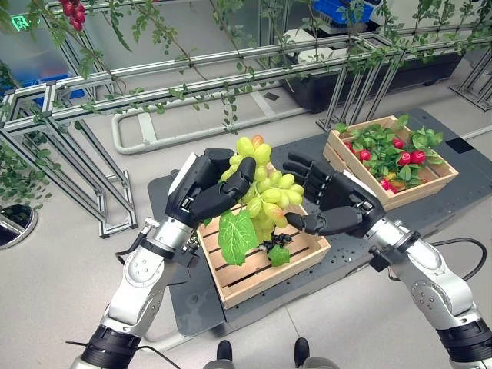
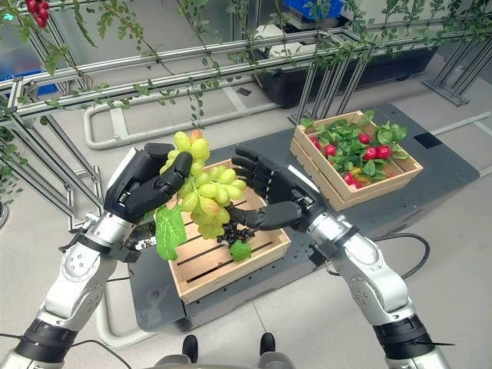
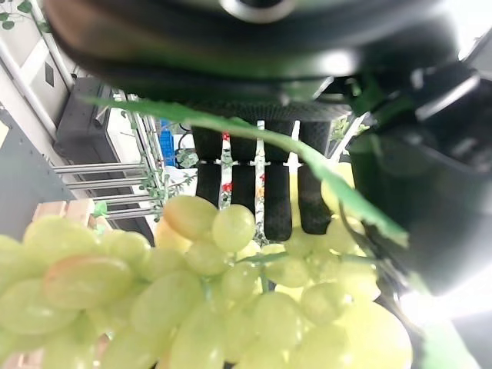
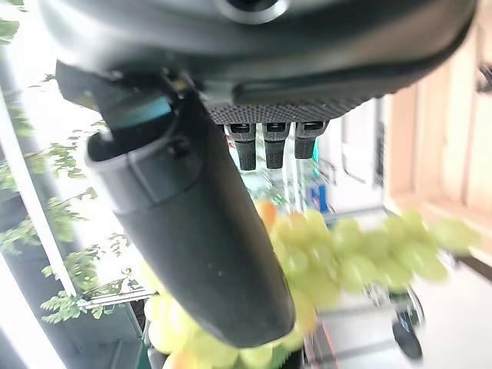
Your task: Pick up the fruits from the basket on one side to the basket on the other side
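Observation:
A bunch of green grapes [image 1: 265, 192] with a large green leaf [image 1: 237, 237] hangs above the near wooden crate [image 1: 231, 288]. My left hand [image 1: 204, 192] is shut on the bunch's top, its fingers curled over the upper grapes. In the left wrist view the grapes [image 3: 207, 300] lie just below the fingers [image 3: 254, 184]. On the bunch's other side my right hand [image 1: 338, 204] is open with its fingers straight. Its thumb reaches in by the lower grapes. The right wrist view shows the grapes [image 4: 338, 254] past the thumb. A dark, small cluster [image 2: 234, 234] lies in the near crate.
A second wooden crate [image 1: 438, 181] at the right back holds red fruits and green leaves. Both crates stand on a dark platform [image 1: 177, 200]. Behind runs a metal frame [image 1: 92, 100] hung with leafy vines and a red fruit cluster [image 1: 73, 11].

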